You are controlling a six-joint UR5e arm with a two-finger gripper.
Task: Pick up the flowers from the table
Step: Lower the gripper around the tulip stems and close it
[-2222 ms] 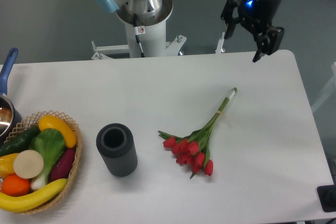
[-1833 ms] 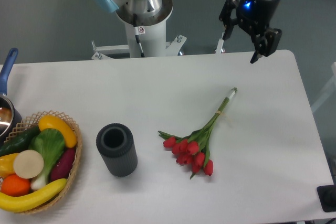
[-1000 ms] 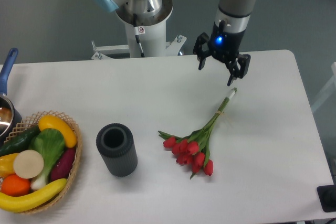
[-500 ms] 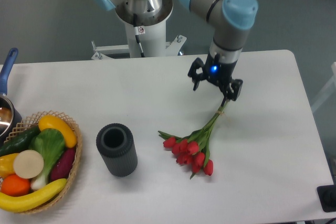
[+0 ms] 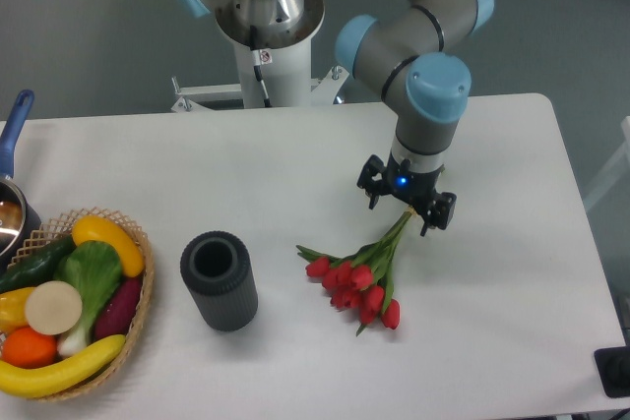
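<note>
Flowers (image 5: pixel 359 275) lie on the table (image 5: pixel 512 272), stems slanting up-right between the fingers of the open gripper (image 5: pixel 406 211) above.

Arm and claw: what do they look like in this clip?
The arm is silver-grey tubing with light blue joint caps. The claw is black, two-fingered, with a small blue light glowing on its body. A loose black cable is visible by the arm's base.
</note>
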